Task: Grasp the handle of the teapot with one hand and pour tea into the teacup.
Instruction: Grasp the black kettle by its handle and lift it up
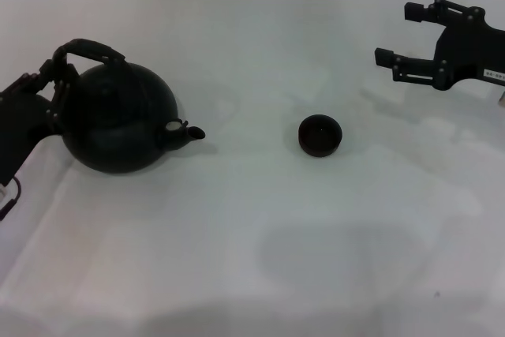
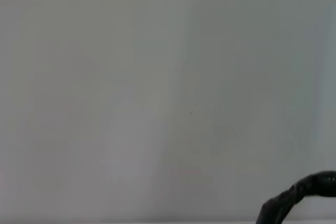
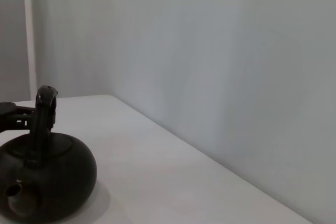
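The white table (image 1: 260,274) lies bare along its near edge. Further in, the teapot (image 1: 118,120) stands upright toward the left, its stubby spout (image 1: 189,133) aimed right at the teacup (image 1: 319,134), which sits well apart near the middle. Nothing lies in the gap between the two. The left gripper (image 1: 59,84) reaches in from the left edge and meets the handle (image 1: 91,51) at its left foot; its fingers are still closing around the hoop there. The left wrist view shows only a bit of that handle against the wall (image 2: 157,77). Farthest back on the right, the right gripper (image 1: 398,37) hangs above the table, released, fingers spread, clear of everything.
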Tool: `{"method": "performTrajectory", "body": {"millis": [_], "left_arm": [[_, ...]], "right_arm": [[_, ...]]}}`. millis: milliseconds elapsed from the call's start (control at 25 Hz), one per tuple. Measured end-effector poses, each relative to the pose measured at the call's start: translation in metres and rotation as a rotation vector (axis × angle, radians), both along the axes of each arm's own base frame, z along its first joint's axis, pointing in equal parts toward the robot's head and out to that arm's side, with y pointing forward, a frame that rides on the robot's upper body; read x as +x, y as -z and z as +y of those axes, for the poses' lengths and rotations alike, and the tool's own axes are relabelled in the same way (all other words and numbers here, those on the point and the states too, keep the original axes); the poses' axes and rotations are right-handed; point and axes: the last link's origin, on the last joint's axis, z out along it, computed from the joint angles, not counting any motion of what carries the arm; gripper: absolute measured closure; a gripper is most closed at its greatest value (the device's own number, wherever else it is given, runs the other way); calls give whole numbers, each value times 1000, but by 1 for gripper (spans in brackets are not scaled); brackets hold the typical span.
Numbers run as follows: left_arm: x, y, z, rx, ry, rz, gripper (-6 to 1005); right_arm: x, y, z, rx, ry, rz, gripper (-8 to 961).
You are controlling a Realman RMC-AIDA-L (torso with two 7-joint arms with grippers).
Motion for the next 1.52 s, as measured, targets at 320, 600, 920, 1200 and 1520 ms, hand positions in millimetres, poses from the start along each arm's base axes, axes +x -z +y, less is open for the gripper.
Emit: {"method": "performTrajectory", "body": {"millis": [320, 600, 920, 1200, 1520], "left_arm": [[8, 0, 5, -11, 41, -12, 824], [8, -3, 7, -19, 38, -46, 869], [9, -27, 28, -68, 48, -92, 869], [19, -49, 68, -246, -4, -72, 869], [64, -49, 102, -344, -35, 139, 869]], "right_arm": [[0, 0, -2, -5, -7, 4, 91], [1, 0, -3, 4, -16, 8, 91], [-1, 1, -3, 17, -31, 22, 92], [-1, 4, -6, 17, -44, 54, 92], [0, 2, -10, 36, -47, 101, 93]]}}
